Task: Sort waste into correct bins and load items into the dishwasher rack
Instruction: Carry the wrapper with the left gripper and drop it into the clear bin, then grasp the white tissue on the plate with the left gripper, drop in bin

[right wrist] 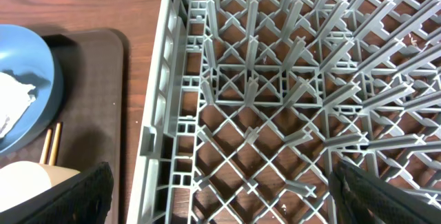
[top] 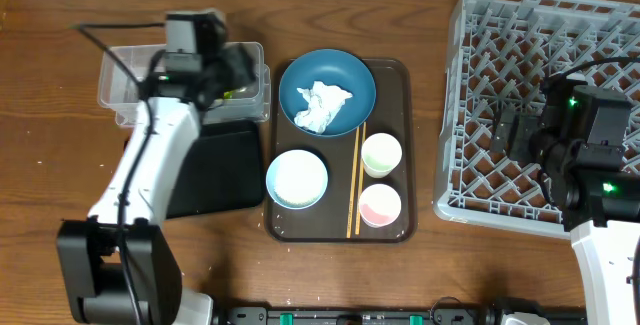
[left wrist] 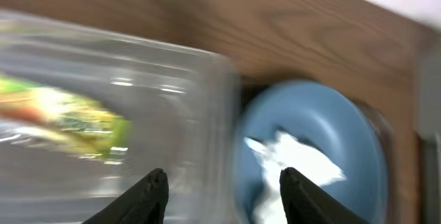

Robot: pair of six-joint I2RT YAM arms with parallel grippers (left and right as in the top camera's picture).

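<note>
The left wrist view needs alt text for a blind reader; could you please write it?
Blurred close-up: the open left gripper hangs over the edge of a clear tub holding a yellow-green wrapper, beside a blue bowl with a crumpled white tissue.

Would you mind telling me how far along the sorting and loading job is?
Done: the wrapper lies in the clear tub. In hand: nothing; the left tool is open above the tub's edge, the right tool open over the rack. Left: the tissue sits in the blue bowl, and the white bowl, pale green cup, pink cup and chopsticks are on the brown tray; the rack holds no dishes.
</note>
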